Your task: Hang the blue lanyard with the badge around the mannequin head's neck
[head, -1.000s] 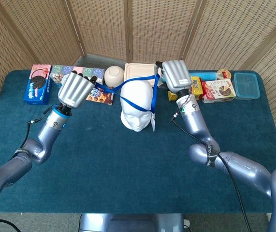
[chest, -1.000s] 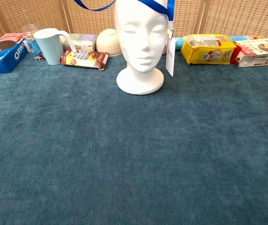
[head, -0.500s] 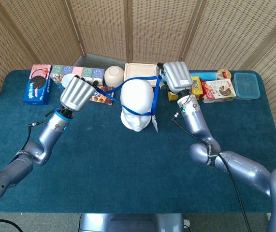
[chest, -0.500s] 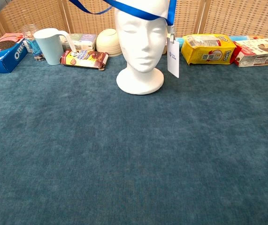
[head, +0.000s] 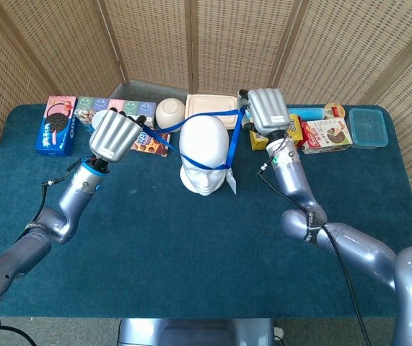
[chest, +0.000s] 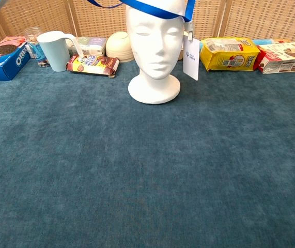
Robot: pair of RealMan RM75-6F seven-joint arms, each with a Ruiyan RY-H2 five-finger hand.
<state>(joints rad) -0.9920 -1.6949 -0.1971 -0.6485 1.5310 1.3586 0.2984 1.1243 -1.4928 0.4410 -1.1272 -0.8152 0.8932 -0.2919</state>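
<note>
**Lanyard stretched over the mannequin's brow**

Both hands are holding the blue lanyard (head: 191, 122) taut above the surface (head: 191, 245). The left hand (head: 114, 135) is gripping one end of the loop, the right hand (head: 267, 110) the other. The strap is lying across the forehead of the mannequin head (head: 204, 155), not around the neck. The badge (chest: 191, 50) is dangling beside the head's cheek.

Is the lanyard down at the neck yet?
No, the lanyard crosses the head's forehead, well above the neck, with the badge dangling beside the cheek.
</note>
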